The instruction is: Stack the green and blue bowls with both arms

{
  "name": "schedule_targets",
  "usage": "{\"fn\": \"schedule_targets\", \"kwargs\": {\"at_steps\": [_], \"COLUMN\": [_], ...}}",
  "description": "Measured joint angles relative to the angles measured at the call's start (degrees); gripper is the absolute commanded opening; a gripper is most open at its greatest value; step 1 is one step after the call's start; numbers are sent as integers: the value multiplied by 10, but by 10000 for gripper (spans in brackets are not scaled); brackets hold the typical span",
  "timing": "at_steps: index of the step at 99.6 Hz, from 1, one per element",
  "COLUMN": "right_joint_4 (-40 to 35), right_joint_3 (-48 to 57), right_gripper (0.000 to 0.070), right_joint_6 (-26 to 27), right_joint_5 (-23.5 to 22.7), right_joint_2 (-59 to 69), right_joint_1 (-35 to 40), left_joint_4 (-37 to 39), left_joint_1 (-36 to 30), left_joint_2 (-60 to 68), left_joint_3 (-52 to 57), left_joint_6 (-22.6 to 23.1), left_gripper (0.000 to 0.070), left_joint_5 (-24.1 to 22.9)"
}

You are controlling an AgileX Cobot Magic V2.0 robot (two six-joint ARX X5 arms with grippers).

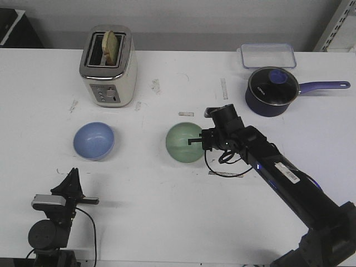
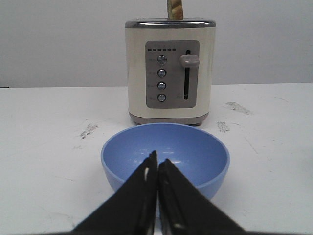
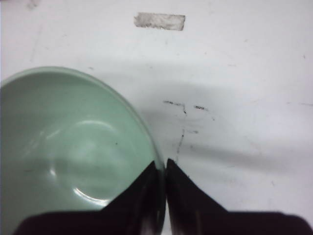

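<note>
The pale green bowl (image 1: 182, 143) sits mid-table; it also shows in the right wrist view (image 3: 73, 147). My right gripper (image 1: 201, 140) is at its right rim. In the right wrist view the gripper (image 3: 162, 164) is shut and empty, just over the rim. The blue bowl (image 1: 93, 140) stands on the table to the left, upright and empty. My left gripper (image 1: 72, 175) is near the table's front edge, just short of that bowl. In the left wrist view the gripper (image 2: 157, 160) is shut and empty, pointing at the blue bowl (image 2: 195, 147).
A cream toaster (image 1: 108, 69) with a slice of bread stands behind the blue bowl; it also shows in the left wrist view (image 2: 168, 73). A dark navy saucepan (image 1: 271, 92) with a glass lid and a clear plastic container (image 1: 267, 55) are at the back right.
</note>
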Motion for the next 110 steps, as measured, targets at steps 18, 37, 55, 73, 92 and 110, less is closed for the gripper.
{"fn": "schedule_targets", "kwargs": {"at_steps": [18,37,55,73,92,110], "right_joint_4": [2,1,2,4,9,28], "right_joint_3": [0,0,0,0,-1,-1], "right_gripper": [4,7,40,333,489,487], "right_joint_6": [12,17,18,18,14,-38], "right_joint_5": [0,3,20,22,74,159], "right_joint_2": [20,41,42,42,22,-52], "right_joint_1": [4,4,4,4,5,5], "left_joint_4": [0,0,0,0,0,0], "left_joint_1": [0,0,0,0,0,0], "left_joint_2": [0,0,0,0,0,0], "left_joint_3": [0,0,0,0,0,0], "left_joint_6": [0,0,0,0,0,0], "left_gripper": [3,3,3,3,3,3], "left_joint_5": [0,0,0,0,0,0]}}
